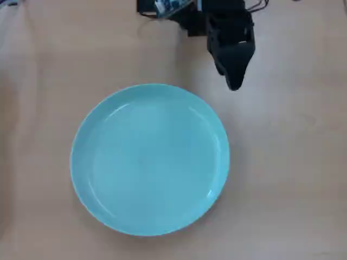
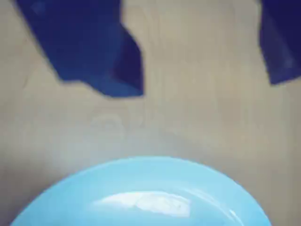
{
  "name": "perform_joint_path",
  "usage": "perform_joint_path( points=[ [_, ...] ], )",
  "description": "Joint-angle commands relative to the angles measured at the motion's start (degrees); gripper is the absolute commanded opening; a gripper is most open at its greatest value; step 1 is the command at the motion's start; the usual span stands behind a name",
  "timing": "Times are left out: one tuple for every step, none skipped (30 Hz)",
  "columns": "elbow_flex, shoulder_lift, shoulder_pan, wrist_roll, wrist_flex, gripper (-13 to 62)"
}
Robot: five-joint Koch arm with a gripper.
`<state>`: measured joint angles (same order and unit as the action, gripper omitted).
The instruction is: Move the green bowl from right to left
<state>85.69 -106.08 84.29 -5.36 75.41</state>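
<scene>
The green bowl (image 1: pixel 150 158) is a wide, shallow, light teal dish that lies flat on the wooden table, around the middle of the overhead view. Its rim fills the bottom of the wrist view (image 2: pixel 141 188). My black gripper (image 1: pixel 234 81) hangs beyond the bowl's upper right rim, apart from it and empty. In the wrist view the gripper (image 2: pixel 202 84) shows two dark jaws standing wide apart at the top, with bare table between them, so it is open. Nothing is held.
The light wooden table (image 1: pixel 293 173) spreads on all sides of the bowl. The arm's base and cables (image 1: pixel 173 8) sit at the top edge of the overhead view.
</scene>
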Motion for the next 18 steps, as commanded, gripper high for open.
perform_joint_path(
  points=[
    [38.94, -22.06, 4.66, 6.24, -26.81, 27.9],
    [38.94, -22.06, 4.57, 6.24, -26.81, 27.9],
    [38.94, -22.06, 4.57, 6.24, -26.81, 27.9],
    [38.94, -22.06, 4.57, 6.24, -26.81, 27.9],
    [38.85, -22.15, 4.57, 6.24, -26.81, 27.9],
    [38.85, -22.15, 4.57, 6.24, -26.81, 27.9],
    [38.76, -22.15, 4.57, 6.24, -26.81, 27.9],
    [38.67, -22.15, 4.57, 6.24, -26.81, 27.9],
    [38.67, -22.15, 4.57, 6.24, -26.81, 27.9],
    [38.58, -22.15, 4.57, 6.24, -26.81, 27.9],
    [38.58, -22.15, 4.57, 6.24, -26.81, 27.9],
    [38.5, -22.32, 4.57, 6.33, -26.81, 27.9],
    [38.32, -22.68, 4.57, 6.33, -26.81, 27.9],
    [38.23, -23.03, 4.48, 6.33, -26.72, 27.9],
    [38.14, -23.38, 4.48, 6.33, -26.72, 27.9],
    [38.14, -23.64, 4.31, 6.42, -26.72, 27.9],
    [38.14, -23.82, 4.04, 6.94, -26.72, 27.9],
    [38.14, -23.99, 3.87, 7.65, -26.72, 27.9]
  ],
)
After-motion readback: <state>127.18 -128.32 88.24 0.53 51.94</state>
